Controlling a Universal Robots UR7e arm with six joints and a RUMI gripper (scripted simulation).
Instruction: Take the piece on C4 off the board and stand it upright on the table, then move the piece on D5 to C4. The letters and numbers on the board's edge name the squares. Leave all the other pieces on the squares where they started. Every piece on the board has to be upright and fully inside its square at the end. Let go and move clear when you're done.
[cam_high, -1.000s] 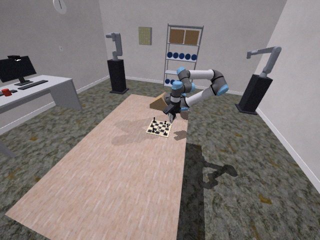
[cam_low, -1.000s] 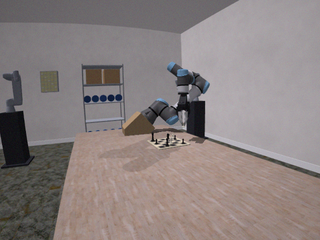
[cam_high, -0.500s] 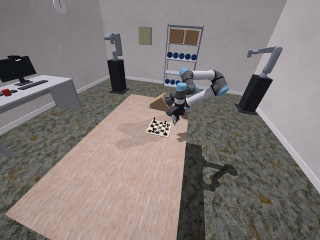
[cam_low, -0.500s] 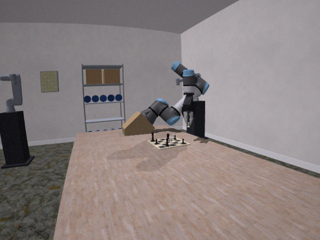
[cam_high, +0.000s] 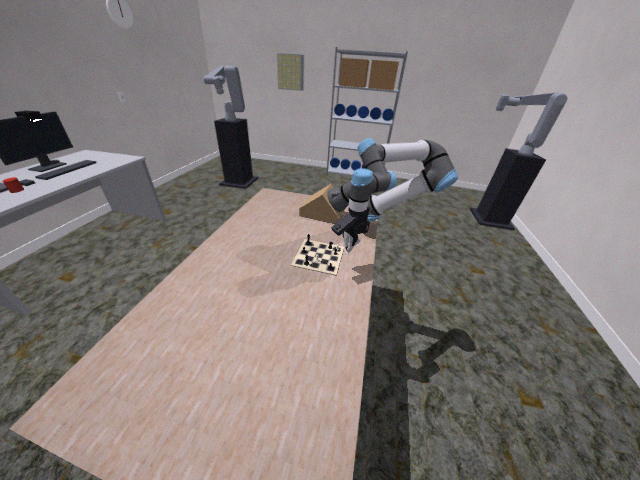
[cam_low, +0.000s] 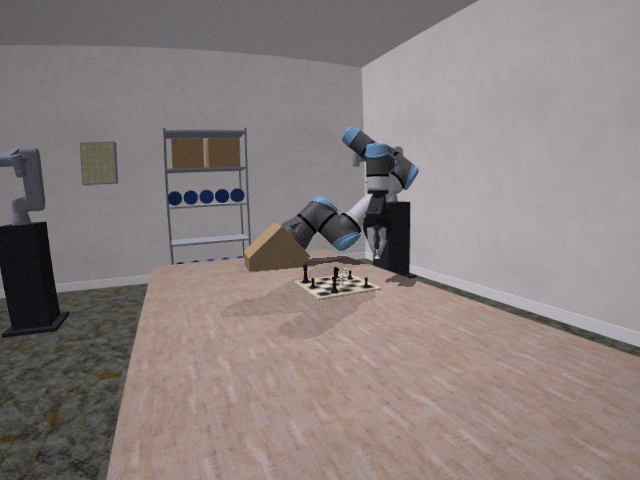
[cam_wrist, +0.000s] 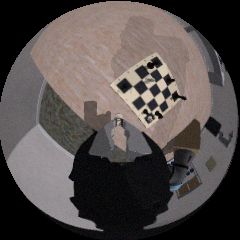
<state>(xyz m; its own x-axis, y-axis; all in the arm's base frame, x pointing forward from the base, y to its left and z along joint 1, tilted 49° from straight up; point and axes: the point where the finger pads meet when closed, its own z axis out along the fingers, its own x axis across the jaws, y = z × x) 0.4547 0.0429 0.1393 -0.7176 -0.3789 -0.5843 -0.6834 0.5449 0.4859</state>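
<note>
In the wrist view, nearest the camera, the jaws of the gripper (cam_wrist: 119, 124) are pinched almost fully together on a small pale chess piece (cam_wrist: 119, 119), held just below the centre of the frame. Under it lies the edge of the desk (cam_wrist: 75, 55), where the wood meets the mottled floor. The chessboard (cam_wrist: 131, 84) sits up and to the right of the held piece, apart from it, with several dark pieces standing along its right and lower edges.

In the top view the gripper (cam_high: 349, 243) hangs just right of the board (cam_high: 298, 261), near the desk's right edge. The exterior view shows the pale piece (cam_low: 377, 254) held well above the desk surface, right of the board (cam_low: 321, 294).

Farther back, the arm (cam_high: 408, 188) folds over a tan wedge block (cam_high: 316, 206) at the desk's far end. Behind, a shelf rack (cam_high: 334, 93) stands against the rear wall.
</note>
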